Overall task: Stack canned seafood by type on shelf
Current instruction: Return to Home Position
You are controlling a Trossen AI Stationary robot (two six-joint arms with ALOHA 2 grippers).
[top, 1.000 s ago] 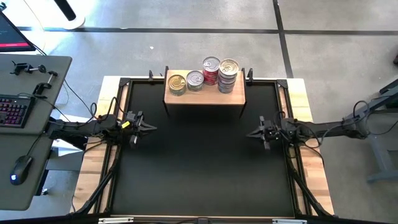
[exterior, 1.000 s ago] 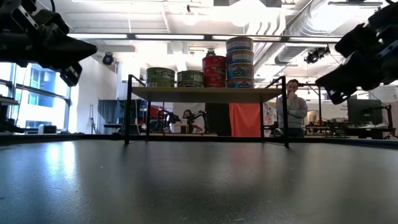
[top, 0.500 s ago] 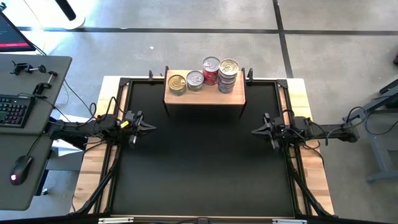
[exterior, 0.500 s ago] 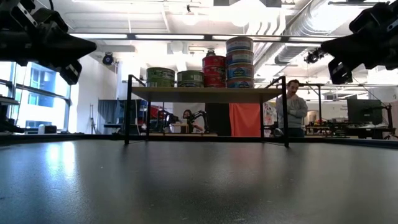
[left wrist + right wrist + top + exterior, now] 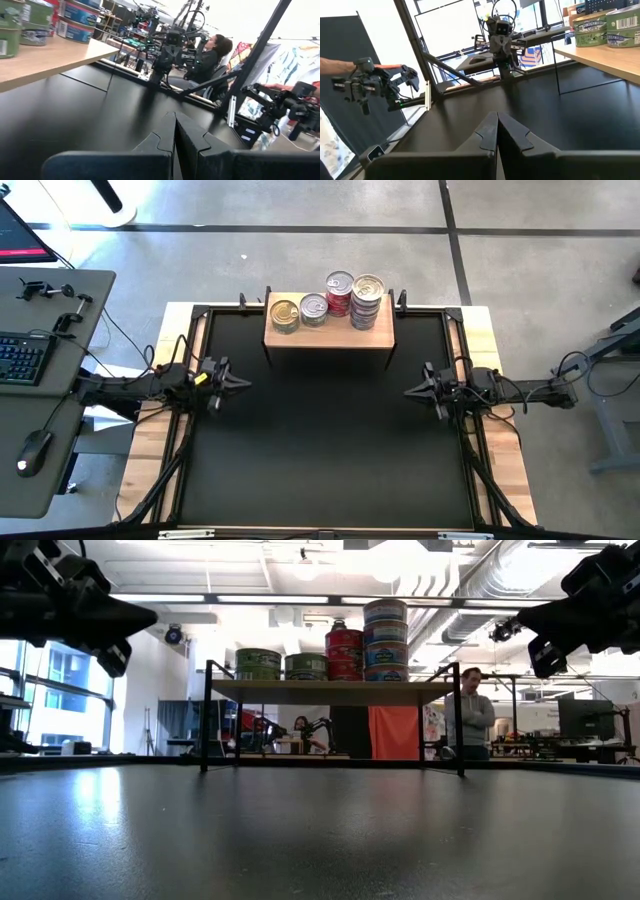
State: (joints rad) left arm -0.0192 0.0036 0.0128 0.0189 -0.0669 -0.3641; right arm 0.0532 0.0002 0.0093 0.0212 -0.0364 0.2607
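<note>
The shelf point(image 5: 329, 335) stands at the far middle of the black mat. On it sit the canned seafood: two low greenish stacks point(image 5: 258, 663) point(image 5: 306, 666), a taller red stack point(image 5: 344, 652) and the tallest bluish stack point(image 5: 385, 638), all resting on the board. My left gripper point(image 5: 243, 384) hovers shut and empty by the mat's left edge, pointing level toward the right. My right gripper point(image 5: 409, 391) hovers shut and empty by the right edge, pointing level toward the left. Each wrist view shows its own fingertips closed together point(image 5: 175, 131) point(image 5: 497, 131).
The black mat point(image 5: 320, 450) spreads bare between the two grippers and toward the near edge. Thin black shelf legs point(image 5: 207, 715) point(image 5: 459, 718) stand on it. A desk with a keyboard point(image 5: 25, 358) is left of the table. A person point(image 5: 470, 720) stands in the room behind.
My right gripper has drawn back a little toward the table's right edge, risen, and tipped up from a downward slant to level, staying shut. It has kept still over the last half second. The cans and shelf have not moved.
</note>
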